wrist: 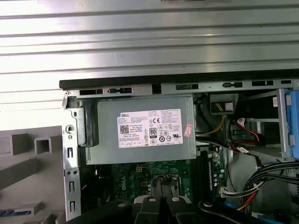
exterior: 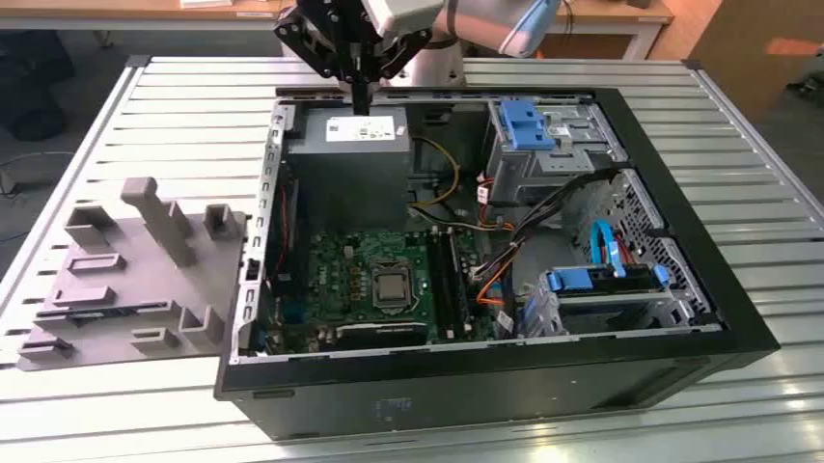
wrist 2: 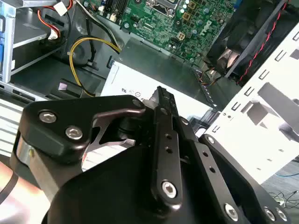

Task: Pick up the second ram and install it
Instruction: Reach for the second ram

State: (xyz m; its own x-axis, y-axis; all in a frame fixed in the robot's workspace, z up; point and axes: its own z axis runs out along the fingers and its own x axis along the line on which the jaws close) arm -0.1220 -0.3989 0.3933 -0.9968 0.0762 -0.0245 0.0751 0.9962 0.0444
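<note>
My gripper (exterior: 365,106) hangs over the far end of the open computer case, just above the grey power supply (exterior: 345,159). Its black fingers (wrist 2: 162,105) are shut together with nothing between them. The second ram (exterior: 110,312) is a thin dark stick lying flat in a slot of the grey tray (exterior: 77,280), at the exterior view's left and well away from the gripper. In the first wrist view its bluish edge (wrist: 16,211) shows in the corner, far to the left of the fingertips (wrist: 150,205). The green motherboard (exterior: 354,275) lies inside the case, with long dark memory slots (exterior: 445,280) beside the processor socket.
The black case wall (exterior: 515,395) rims the motherboard. Blue drive cages (exterior: 526,125) and loose cables (exterior: 503,260) crowd the exterior view's right side. The tray has upright blocks (exterior: 161,217). Everything rests on a slatted metal table (exterior: 721,106).
</note>
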